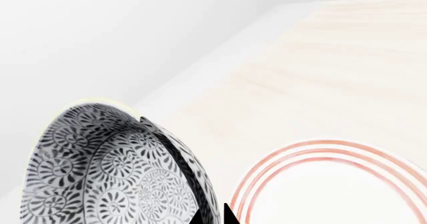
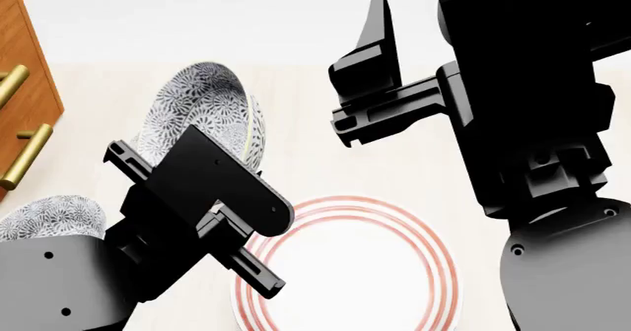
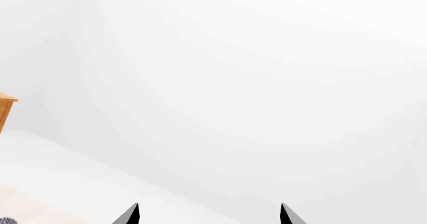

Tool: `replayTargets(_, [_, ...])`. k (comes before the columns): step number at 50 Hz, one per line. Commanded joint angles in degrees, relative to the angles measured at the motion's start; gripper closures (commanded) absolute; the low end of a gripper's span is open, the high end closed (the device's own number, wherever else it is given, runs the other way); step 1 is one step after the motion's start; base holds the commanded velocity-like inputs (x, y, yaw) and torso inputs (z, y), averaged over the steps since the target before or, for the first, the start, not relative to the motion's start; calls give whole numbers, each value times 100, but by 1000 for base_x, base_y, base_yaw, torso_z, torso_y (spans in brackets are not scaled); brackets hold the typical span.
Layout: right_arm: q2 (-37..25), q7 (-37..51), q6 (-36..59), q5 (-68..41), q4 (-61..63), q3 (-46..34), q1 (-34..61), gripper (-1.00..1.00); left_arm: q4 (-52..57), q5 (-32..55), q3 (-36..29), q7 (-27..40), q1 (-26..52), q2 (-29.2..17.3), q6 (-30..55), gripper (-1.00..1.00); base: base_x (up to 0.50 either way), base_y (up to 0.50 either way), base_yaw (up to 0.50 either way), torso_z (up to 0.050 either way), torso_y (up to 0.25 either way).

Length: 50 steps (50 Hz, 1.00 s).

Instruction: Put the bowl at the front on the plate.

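Holding the bowl (image 2: 202, 113) tilted beside the plate (image 2: 347, 272), my left gripper (image 1: 210, 215) pinching its wall; right gripper (image 3: 209, 215) spread, raised above counter (image 2: 295, 124).

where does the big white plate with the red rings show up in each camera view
Head view: large flat white red-ringed plate, bottom centre, partly behind the left gripper.
Left wrist view: bottom right corner, cropped.
Right wrist view: not in it.
Shared landmark: the patterned ceramic bowl beside it.

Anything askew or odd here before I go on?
Only the bowl: it is tipped steeply on its side, clamped at the rim by the left end effector, beside the plate, not over it. Nothing spilled or visibly damaged.
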State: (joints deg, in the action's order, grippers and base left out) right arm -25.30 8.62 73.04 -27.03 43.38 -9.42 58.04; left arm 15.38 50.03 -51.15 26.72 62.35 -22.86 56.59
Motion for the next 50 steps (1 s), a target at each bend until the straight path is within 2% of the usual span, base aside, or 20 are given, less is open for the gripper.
replayTargets(1, [7, 7, 70, -41, 2, -29, 189, -100, -298, -160, -159, -234, 248, 185, 38, 100, 0, 0, 0, 0, 0])
replayTargets(22, [7, -52, 155, -129, -85, -137, 725, -100, -914, -547, -815, -987, 764, 497, -60, 100, 0, 0, 0, 0, 0])
replayTargets(38, [28, -43, -40, -101, -180, -198, 813, -100, -1258, -956, -1413, -1450, 1001, 617, -235, 100, 0, 0, 0, 0, 1])
replayTargets(50, [15, -28, -98, -114, -190, -206, 757, -100, -1959, -1291, -1754, -1886, 1236, 875, -551, 100, 0, 0, 0, 0, 0])
